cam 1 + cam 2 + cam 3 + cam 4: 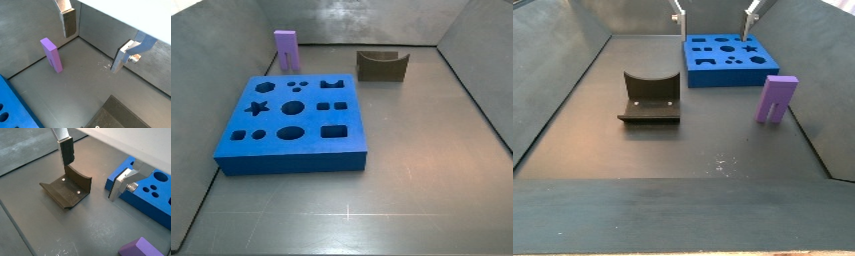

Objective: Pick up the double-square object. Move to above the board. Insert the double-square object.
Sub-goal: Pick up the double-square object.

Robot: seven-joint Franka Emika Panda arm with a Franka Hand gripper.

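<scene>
My fingers (99,42) hung released, spread wide with nothing between them, high over the grey floor (714,140) of the tray. In a side view only their tips (716,12) showed, at the far wall beyond the board (727,58). In one wrist view the two silver plates pointed down at bare floor — one plate (65,150) stood above the dark olive U-shaped piece (67,189), its partner (119,183) at the corner of the blue slab.

The double-square object (286,50) stood upright on the floor, a lilac prism with a slot cut up from its base, untouched. In a side view it rose just beyond the board's (291,120) far left corner, close to the tray's back wall; in a wrist view it (51,54) stood apart from both plates, with the board's edge (13,110) well off to one side.

The board lay flat on the floor, its cutouts — star, circles, squares, oval, rectangle — all open. The U-shaped piece (381,65) rested near the back wall, well apart from the purple block and beside the board's far right corner. It sat with its curved hollow facing up.
</scene>
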